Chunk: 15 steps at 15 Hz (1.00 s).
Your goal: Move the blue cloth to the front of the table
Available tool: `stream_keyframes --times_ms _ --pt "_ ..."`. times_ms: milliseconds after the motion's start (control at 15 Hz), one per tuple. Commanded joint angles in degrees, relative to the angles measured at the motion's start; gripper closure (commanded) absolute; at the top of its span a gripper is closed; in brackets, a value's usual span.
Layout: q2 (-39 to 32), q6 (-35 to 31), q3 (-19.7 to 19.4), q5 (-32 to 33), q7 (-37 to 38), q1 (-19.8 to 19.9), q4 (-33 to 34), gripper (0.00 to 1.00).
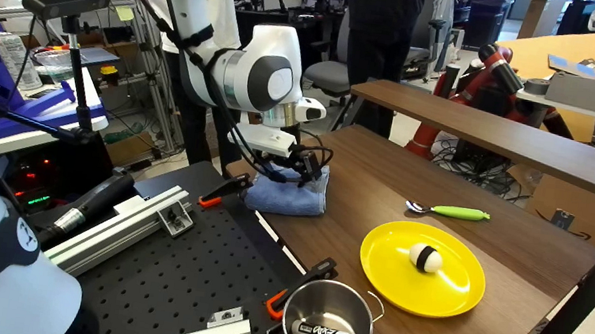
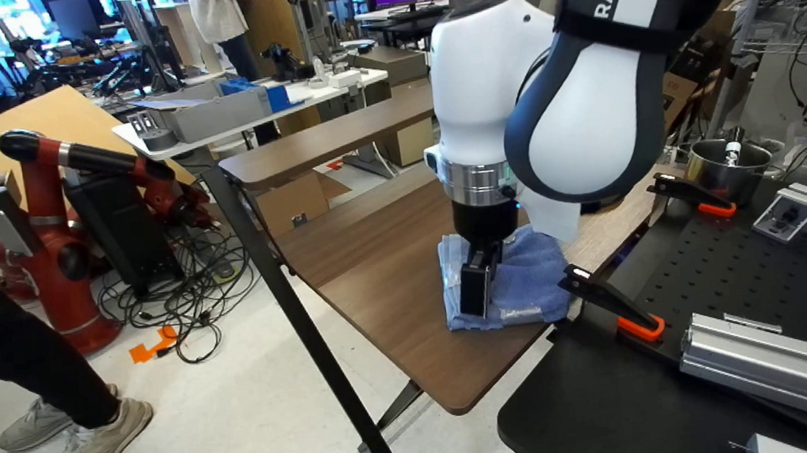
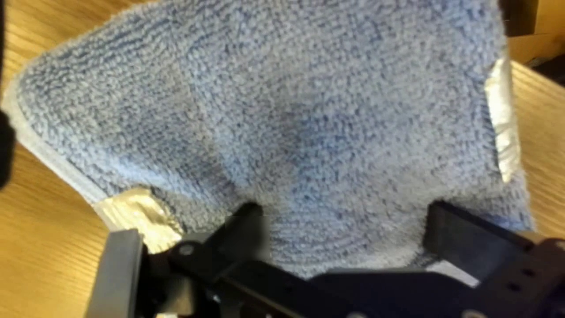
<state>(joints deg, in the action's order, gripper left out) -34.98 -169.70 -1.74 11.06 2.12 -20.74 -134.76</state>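
Note:
The blue cloth point(image 1: 287, 197) lies folded on the brown table point(image 1: 354, 198), at the edge beside the black perforated base. It also shows in an exterior view point(image 2: 534, 280), near a table corner. In the wrist view the cloth point(image 3: 331, 119) fills most of the picture, with shiny tape patches on two edges. My gripper point(image 3: 344, 212) points down at the cloth with its fingers wide apart. The fingertips seem to touch or press into the fabric, which wrinkles slightly between them. In an exterior view the gripper point(image 2: 485, 285) stands over the cloth's near part.
A yellow plate point(image 1: 384, 275) holds a white egg-like object point(image 1: 418, 255) with a black band. A green-handled spoon point(image 1: 460, 213) lies behind it. A metal pot point(image 1: 326, 290) holds a marker. Clamps point(image 1: 311, 279) grip the table edge. A raised wooden bench point(image 1: 489, 131) spans the far side.

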Motion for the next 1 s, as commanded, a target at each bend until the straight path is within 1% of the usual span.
stream_keyframes --times_ms 0,267,467,800,933 --pt "4.4 1.2 2.2 -0.9 -0.2 1.8 -2.5 0.00" --pt "10.0 2.0 6.0 -2.9 -1.0 5.3 -4.7 0.00" --pt "14.6 2.2 9.6 -5.2 -1.7 8.2 -7.0 0.00" --pt "22.7 2.2 13.5 -9.1 -1.0 9.2 -12.0 0.00" --pt "24.8 2.5 14.1 -10.1 -0.8 8.8 -13.4 0.00"
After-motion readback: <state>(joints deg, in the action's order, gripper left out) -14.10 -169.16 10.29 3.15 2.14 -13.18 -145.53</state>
